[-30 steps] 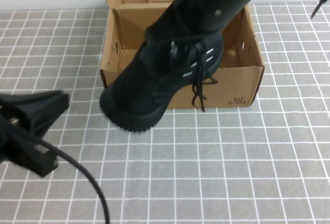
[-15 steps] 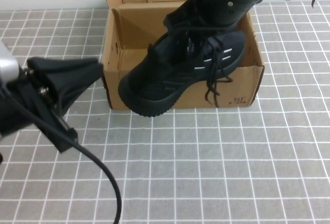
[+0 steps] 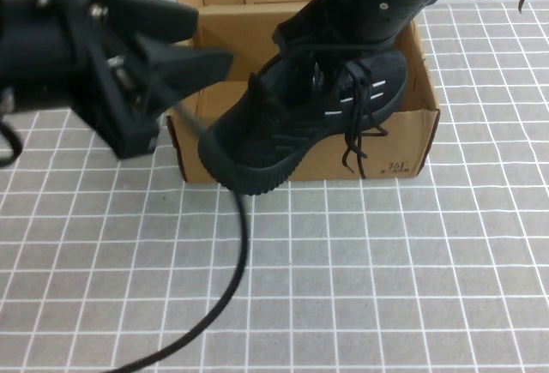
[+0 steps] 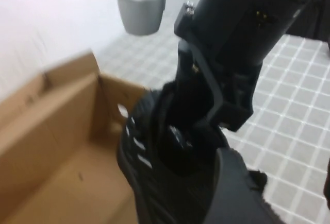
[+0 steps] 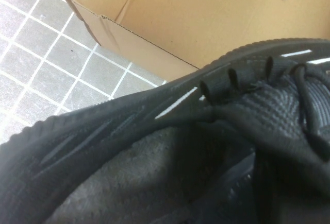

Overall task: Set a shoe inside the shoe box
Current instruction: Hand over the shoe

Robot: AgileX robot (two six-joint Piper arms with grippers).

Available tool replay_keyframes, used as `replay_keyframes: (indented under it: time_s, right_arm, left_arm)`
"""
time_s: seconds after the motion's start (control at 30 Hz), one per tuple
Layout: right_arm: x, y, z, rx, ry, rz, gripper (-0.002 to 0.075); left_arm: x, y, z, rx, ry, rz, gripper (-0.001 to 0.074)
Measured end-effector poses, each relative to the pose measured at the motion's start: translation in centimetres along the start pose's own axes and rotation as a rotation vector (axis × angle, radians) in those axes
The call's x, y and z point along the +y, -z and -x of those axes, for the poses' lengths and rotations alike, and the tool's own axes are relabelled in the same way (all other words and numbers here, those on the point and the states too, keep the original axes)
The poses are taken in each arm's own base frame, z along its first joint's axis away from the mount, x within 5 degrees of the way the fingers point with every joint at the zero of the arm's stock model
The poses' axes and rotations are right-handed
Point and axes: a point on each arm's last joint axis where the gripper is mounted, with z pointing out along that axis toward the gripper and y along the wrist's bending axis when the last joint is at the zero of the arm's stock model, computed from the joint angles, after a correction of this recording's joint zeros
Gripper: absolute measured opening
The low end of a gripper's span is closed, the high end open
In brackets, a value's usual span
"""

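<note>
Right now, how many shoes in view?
1: the shoe hangs tilted over the shoe box, heel past its front wall, gripped by the right claw. None visible elsewhere.

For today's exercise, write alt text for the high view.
The right pincer holds a black shoe tilted over the front wall of an open cardboard shoe box. The left pincer, open, reaches toward the shoe's heel.

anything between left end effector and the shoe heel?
Nothing solid. In the high view the left end effector, fingers apart, hangs over the shoe box's left wall; only that wall lies below the gap to the shoe.
</note>
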Motion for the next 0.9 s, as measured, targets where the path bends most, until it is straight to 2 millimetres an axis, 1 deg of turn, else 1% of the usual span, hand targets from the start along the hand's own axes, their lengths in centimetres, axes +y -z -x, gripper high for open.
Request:
replay_keyframes:
  time_s: [0.07, 0.13, 0.27, 0.37, 0.5, 0.57, 0.67, 0.8, 0.9]
  right_arm:
    - [0.0, 0.0, 0.0, 0.0, 0.001, -0.002, -0.0006]
    - [0.0, 0.0, 0.0, 0.0, 0.001, -0.002, -0.0006]
    - [0.0, 0.0, 0.0, -0.001, 0.003, -0.004, -0.0006]
    - [0.0, 0.0, 0.0, -0.001, 0.003, -0.004, -0.0006]
    - [0.0, 0.0, 0.0, -0.001, 0.011, -0.005, -0.0006]
    - [0.0, 0.0, 0.0, -0.001, 0.021, -0.005, -0.0006]
    - [0.0, 0.0, 0.0, -0.001, 0.025, -0.005, -0.0006]
    - [0.0, 0.0, 0.0, -0.001, 0.029, -0.005, -0.0006]
    - [0.0, 0.0, 0.0, 0.0, 0.028, -0.001, -0.0006]
  left_arm:
    - [0.0, -0.1, 0.8, 0.058, 0.047, 0.002, 0.033]
    - [-0.1, -0.4, 1.1, 0.128, 0.082, -0.001, 0.0333]
    - [0.0, -1.3, 0.5, 0.275, 0.106, 0.01, 0.0335]
    - [-0.2, -2.7, 0.0, 0.338, 0.113, -0.009, 0.0335]
    - [-1.4, -4.9, -0.5, 0.401, 0.091, -0.076, 0.0335]
    - [-2.1, -5.5, -0.6, 0.428, 0.071, -0.09, 0.0335]
    - [-2.8, -5.7, -0.6, 0.46, 0.042, -0.082, 0.0335]
    - [-2.5, -6.1, -0.8, 0.478, 0.018, -0.027, 0.0348]
    - [-2.1, -6.9, -1.0, 0.475, 0.013, 0.0, 0.0392]
